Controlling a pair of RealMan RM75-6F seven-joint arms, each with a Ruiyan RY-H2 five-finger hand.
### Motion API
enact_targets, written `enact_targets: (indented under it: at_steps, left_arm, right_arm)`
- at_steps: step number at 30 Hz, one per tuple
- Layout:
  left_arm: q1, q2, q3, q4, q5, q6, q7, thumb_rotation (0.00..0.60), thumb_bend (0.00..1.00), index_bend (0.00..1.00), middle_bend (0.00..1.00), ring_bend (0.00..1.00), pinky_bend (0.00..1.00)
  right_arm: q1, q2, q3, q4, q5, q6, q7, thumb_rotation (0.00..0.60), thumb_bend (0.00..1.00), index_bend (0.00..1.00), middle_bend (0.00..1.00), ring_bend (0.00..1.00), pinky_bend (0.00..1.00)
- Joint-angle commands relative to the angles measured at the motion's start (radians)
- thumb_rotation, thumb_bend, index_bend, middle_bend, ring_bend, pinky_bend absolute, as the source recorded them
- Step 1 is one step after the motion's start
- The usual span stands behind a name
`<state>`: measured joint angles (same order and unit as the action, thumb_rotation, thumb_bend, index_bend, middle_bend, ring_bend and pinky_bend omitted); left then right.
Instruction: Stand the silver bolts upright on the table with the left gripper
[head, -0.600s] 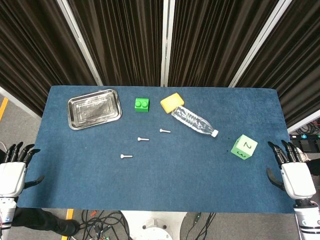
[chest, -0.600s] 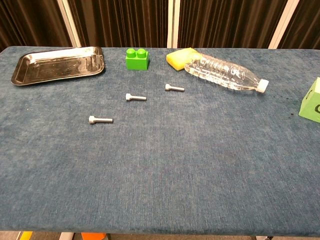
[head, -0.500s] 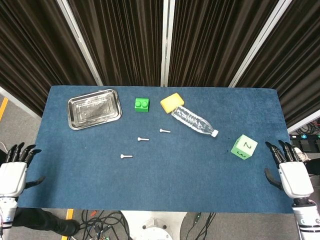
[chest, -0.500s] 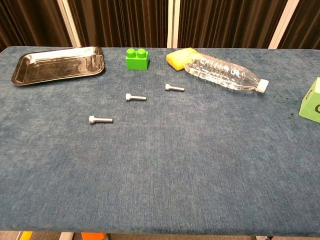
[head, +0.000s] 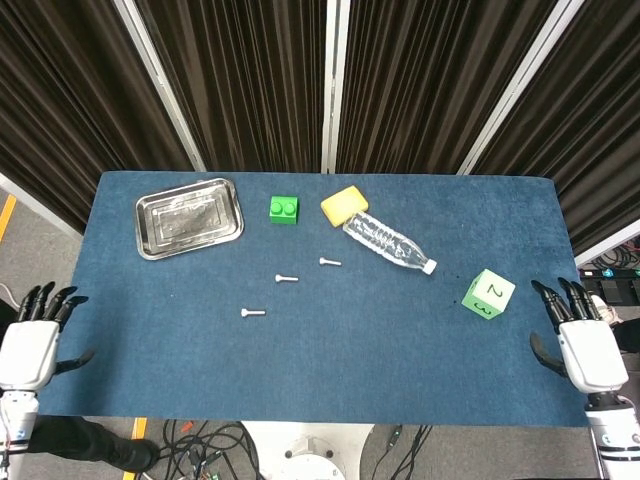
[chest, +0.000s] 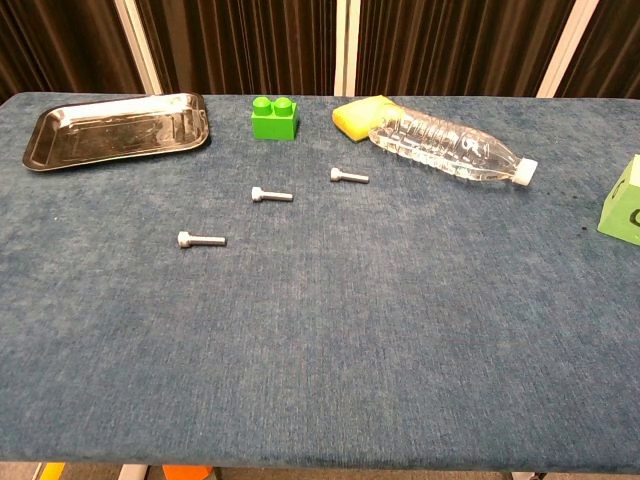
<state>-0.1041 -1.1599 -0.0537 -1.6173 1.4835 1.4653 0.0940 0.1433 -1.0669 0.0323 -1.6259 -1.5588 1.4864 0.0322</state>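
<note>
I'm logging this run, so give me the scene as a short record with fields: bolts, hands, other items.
bolts: three, all lying flat on the table: near bolt, middle bolt, far bolt
left hand: off the table's left edge, fingers apart, holding nothing
right hand: off the right edge, fingers apart, holding nothing
other items: steel tray, green brick, yellow sponge, plastic bottle on its side, green die

A dark blue table cloth (head: 330, 370) carries three silver bolts (chest: 201, 239), a shiny silver metal tray (head: 189, 218), a bright green building brick (head: 284, 209), a yellow sponge (head: 343, 204), a clear plastic bottle (head: 388, 242) with a white cap, and a light green die (head: 488, 294) with dark marking.
</note>
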Motion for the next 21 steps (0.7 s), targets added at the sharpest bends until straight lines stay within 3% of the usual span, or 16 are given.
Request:
enact_targets:
  at_steps: [1,7,11,15,21]
  left_arm:
    - [-0.058,0.036,-0.022,-0.047,0.048,-0.037,-0.004,0.6,0.0,0.25,0.14,0.0,0.0]
    - [-0.227,0.039,-0.087,-0.115,0.091,-0.197,0.009,0.6,0.03,0.27,0.14,0.0,0.0]
    - [-0.372,0.011,-0.145,-0.117,0.061,-0.361,-0.021,0.6,0.15,0.3,0.14,0.04,0.0]
    - [-0.51,-0.059,-0.208,-0.063,-0.01,-0.502,-0.046,0.6,0.2,0.32,0.17,0.04,0.0]
    - [-0.695,-0.205,-0.268,0.083,-0.128,-0.662,0.017,0.6,0.2,0.33,0.2,0.07,0.0]
  right_arm:
    - [0.0,0.006,0.004,-0.003,-0.005,0.004,-0.001,0.6,0.33,0.08,0.17,0.02,0.03]
    - [-0.004,0.015,0.004,-0.014,-0.019,0.01,-0.009,0.6,0.33,0.08,0.17,0.02,0.03]
    - [-0.011,0.023,0.004,-0.025,-0.016,0.014,-0.02,0.6,0.33,0.08,0.17,0.02,0.03]
    - [-0.016,0.031,0.006,-0.041,-0.012,0.015,-0.036,0.6,0.33,0.08,0.17,0.02,0.03]
    - [-0.018,0.041,0.011,-0.063,0.004,0.004,-0.059,0.6,0.32,0.08,0.17,0.02,0.03]
